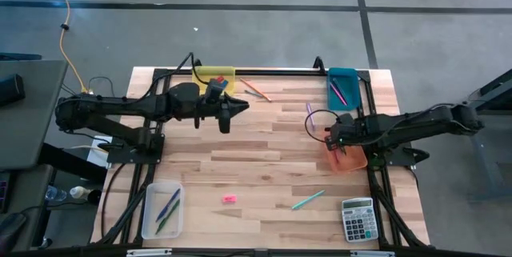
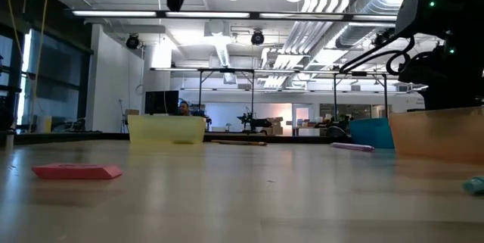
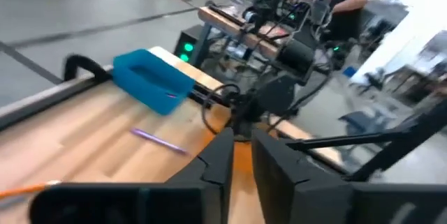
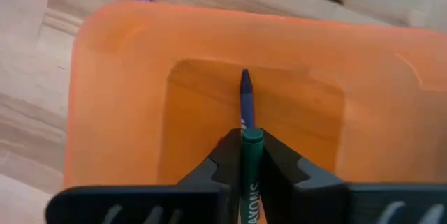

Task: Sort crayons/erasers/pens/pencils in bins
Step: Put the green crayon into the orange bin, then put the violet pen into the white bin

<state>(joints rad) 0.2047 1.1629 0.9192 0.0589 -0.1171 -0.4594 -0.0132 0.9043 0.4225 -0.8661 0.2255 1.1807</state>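
My right gripper hangs over the translucent orange bin, shut on a green crayon. A blue crayon tip shows just past the green one's end. My left gripper is raised beside the yellow bin, shut and empty. A pink eraser lies flat on the table. A teal stick, a purple stick, an orange stick and a grey-blue stick lie loose. The teal bin and the clear bin hold sticks. My right gripper pinches the green crayon's wrapped shaft between its two fingers, which lie along it. The crayon points forward and down into the orange bin, lifted clear. Whether the blue crayon beyond it is also held or lies in the bin, I cannot tell.
A grey calculator sits at the table's near right corner. A black frame rail runs along the far edge. Bare wood lies in the middle of the table between the arms.
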